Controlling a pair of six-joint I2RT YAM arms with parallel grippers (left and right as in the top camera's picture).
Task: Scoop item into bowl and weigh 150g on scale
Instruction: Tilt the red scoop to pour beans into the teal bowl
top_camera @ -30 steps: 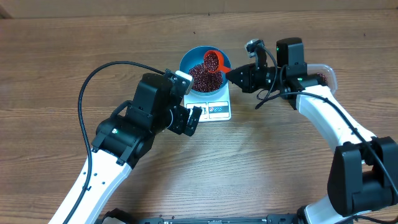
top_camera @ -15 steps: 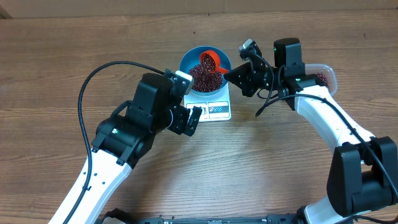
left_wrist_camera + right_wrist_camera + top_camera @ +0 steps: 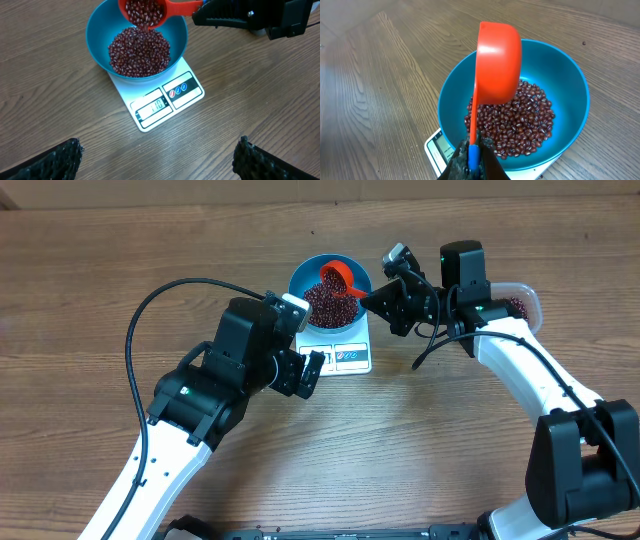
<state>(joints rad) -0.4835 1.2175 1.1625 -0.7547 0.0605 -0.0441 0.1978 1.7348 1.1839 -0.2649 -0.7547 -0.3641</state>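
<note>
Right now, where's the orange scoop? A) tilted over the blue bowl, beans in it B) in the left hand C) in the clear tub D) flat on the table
A: the right hand grips the scoop by its handle, tilted above the bowl on the scale, with beans in its cup.

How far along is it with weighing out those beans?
Done: the blue bowl sits on the scale, holding a pile of beans. In hand: the right gripper tips a red scoop of beans over it. Left: the display seems to read 110, so more is needed.
</note>
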